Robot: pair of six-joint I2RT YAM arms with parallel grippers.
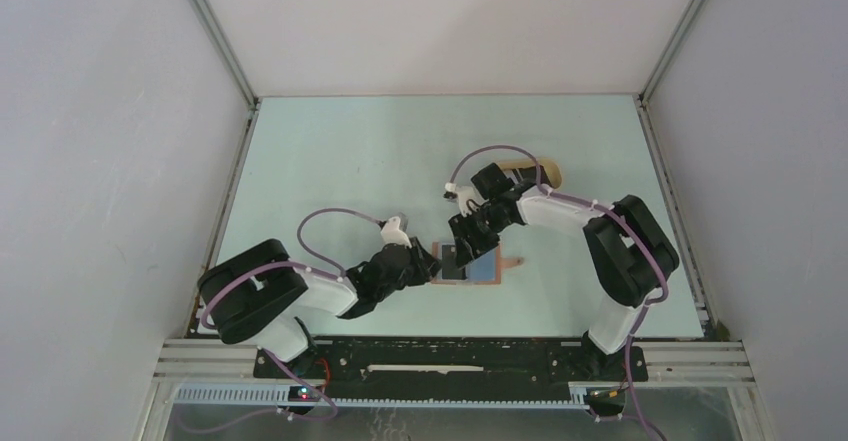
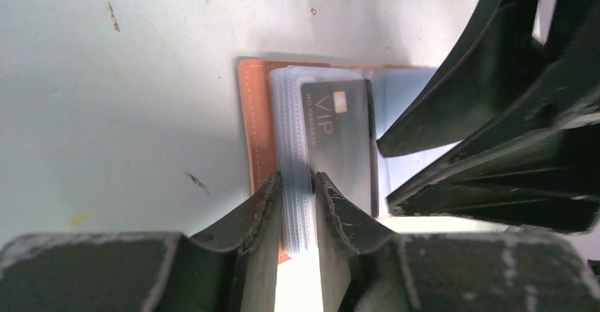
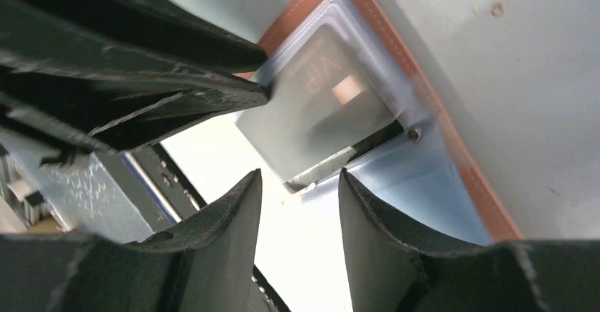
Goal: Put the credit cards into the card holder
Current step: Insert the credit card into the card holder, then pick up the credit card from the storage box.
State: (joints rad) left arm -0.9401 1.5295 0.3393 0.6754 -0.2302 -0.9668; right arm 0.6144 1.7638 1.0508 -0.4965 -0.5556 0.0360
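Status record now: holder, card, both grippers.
holder: open on the table, clear sleeves facing up
card: dark, marked VIP, seems mostly inside a sleeve, one edge exposed
left gripper: pinching the edge of the sleeves
right gripper: jaws apart, just short of the card's exposed edge, nothing between them
other cards: none visible
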